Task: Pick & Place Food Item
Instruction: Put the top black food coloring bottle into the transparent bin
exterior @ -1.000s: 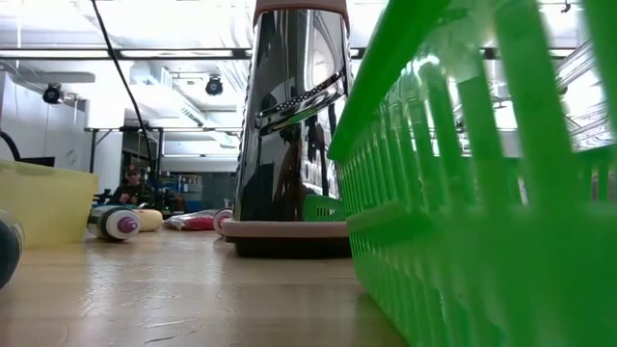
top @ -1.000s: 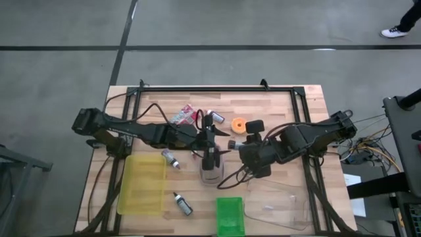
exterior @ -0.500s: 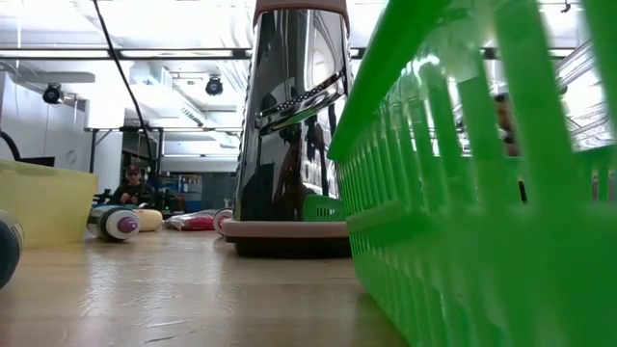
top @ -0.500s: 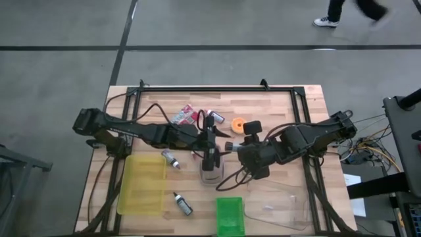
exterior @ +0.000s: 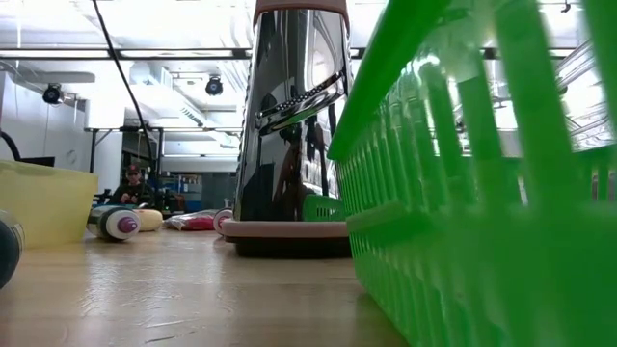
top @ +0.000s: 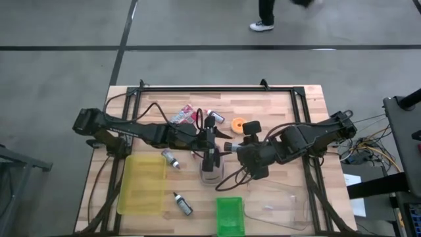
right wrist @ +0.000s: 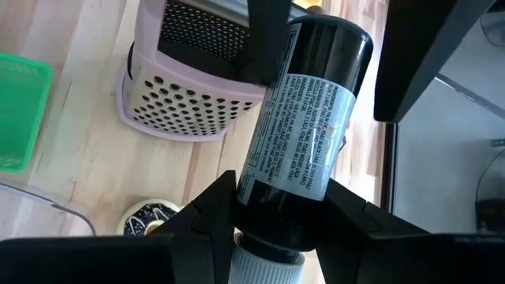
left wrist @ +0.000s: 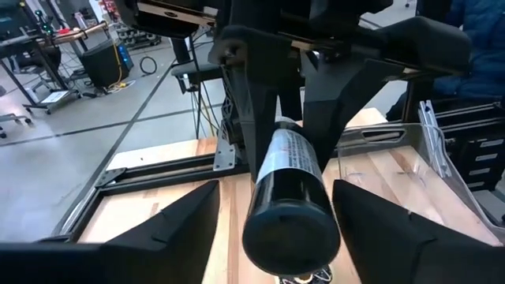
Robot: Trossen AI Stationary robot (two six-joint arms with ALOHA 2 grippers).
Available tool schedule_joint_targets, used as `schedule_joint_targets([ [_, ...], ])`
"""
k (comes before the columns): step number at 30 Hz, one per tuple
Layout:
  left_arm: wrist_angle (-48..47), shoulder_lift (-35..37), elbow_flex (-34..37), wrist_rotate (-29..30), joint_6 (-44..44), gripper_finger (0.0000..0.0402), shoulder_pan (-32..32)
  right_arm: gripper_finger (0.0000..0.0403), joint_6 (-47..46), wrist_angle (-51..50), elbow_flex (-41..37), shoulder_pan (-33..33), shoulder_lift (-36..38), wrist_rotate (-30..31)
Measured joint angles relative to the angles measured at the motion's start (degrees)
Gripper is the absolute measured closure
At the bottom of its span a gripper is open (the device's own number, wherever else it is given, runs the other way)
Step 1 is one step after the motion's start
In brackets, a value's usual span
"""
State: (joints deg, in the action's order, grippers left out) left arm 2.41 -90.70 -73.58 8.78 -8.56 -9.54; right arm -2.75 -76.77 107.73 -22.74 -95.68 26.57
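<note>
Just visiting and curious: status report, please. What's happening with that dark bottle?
Right tool shut on dark bottle. Left tool open, straddling its other end. Grater close by.

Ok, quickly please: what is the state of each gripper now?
Left gripper: open, fingers on both sides of the dark bottle, with gaps.
Right gripper: closed on the dark bottle, near its white cap.

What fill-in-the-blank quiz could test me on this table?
The right gripper grips a dark ____ with a white label.
The left gripper has its jaws ____ on either side of it.
The basket by the clear tray is ____.
Missing: bottle, open, green.
</note>
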Motion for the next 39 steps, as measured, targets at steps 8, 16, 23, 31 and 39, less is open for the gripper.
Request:
schedule_joint_targets([
  [8,-0.1,0.0,0.0,-0.7,-0.2,0.0247,0.0,0.0283,1.1,0.9,0.0,0.0,0.0,0.2],
  [16,-0.3,0.1,0.0,-1.4,-1.5,0.0262,0.0,0.0283,1.0,1.7,-0.1,0.0,0.0,0.5],
  [23,-1.0,0.1,0.0,-1.5,-2.5,0.0264,0.0,0.0209,-1.1,3.5,-0.1,0.0,0.0,1.3],
  [31,-1.7,0.1,0.1,-1.3,-4.3,0.0264,0.0,0.017,-1.3,2.9,-0.1,0.0,0.0,2.3],
  [39,-4.7,1.1,0.1,3.1,-6.1,0.0265,0.0,0.018,-2.0,2.6,-0.1,0.0,0.8,3.8],
])
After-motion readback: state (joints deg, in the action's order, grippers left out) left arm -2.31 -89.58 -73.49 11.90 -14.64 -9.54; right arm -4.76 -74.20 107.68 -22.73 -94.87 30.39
